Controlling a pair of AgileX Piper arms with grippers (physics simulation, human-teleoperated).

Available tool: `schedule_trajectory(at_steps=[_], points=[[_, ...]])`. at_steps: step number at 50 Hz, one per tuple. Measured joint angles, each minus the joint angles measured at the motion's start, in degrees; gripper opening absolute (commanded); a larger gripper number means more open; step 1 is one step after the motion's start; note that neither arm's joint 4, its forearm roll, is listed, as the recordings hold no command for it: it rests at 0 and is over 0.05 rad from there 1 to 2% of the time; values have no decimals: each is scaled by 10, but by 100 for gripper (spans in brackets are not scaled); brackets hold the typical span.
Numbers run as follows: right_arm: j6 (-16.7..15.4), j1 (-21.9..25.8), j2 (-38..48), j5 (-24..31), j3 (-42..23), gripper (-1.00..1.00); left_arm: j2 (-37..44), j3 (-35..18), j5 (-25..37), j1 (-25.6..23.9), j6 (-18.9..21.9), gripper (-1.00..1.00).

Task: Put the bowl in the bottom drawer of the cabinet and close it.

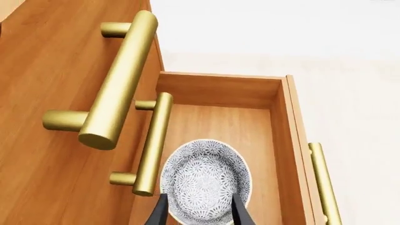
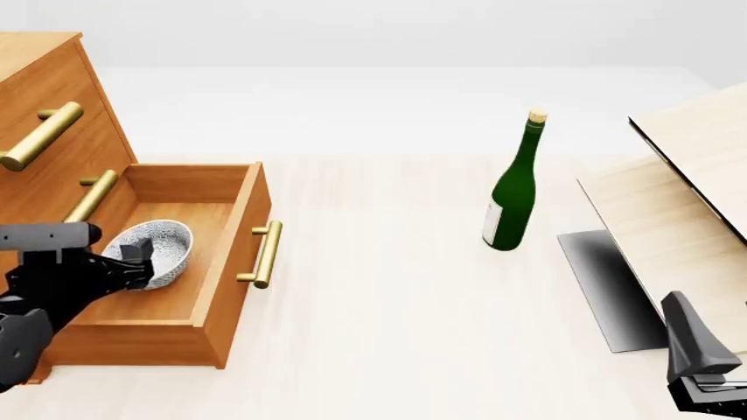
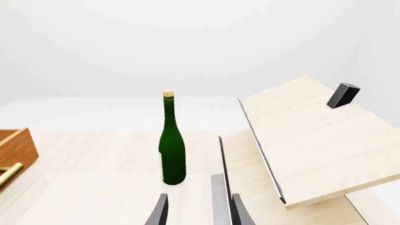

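The table (image 2: 386,306) is pale and smooth, with a plain white wall behind it. In the front view, the cabinet (image 2: 47,96) stands at about 10 o'clock. It is tall and made of orange-brown wood, with gold bar handles on its drawers.

The bottom drawer (image 2: 227,254) is pulled open. Its short gold handle (image 2: 266,254) sits on the front, facing 3 o'clock. The bowl (image 2: 170,245) is inside this drawer. It is small and round, white-grey with tiny speckles. It leans a little, and whether it touches the wooden floor is hard to tell.

The left gripper (image 1: 198,213) is at the bowl. In the left wrist view its two dark fingers (image 1: 159,213) are spread, one on each side of the bowl's near rim. They are wide open and are not holding the rim.

A green bottle (image 2: 513,188) with a cork stands up straight between 2 and 3 o'clock, well apart from the cabinet. Pale wood panels (image 2: 677,219) lean at 3 o'clock.

The right gripper (image 3: 198,211) waits low at 5 o'clock in the front view, near the panels. Its fingers are spread apart with nothing between them.
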Motion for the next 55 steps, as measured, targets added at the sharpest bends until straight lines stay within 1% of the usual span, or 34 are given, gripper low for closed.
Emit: schedule_trajectory(at_steps=[24,55], points=[[0,0,0,0,0,100,-58,-1,27,-42,17,100],[0,0,0,0,0,100,-91,4,34,-95,30,100]])
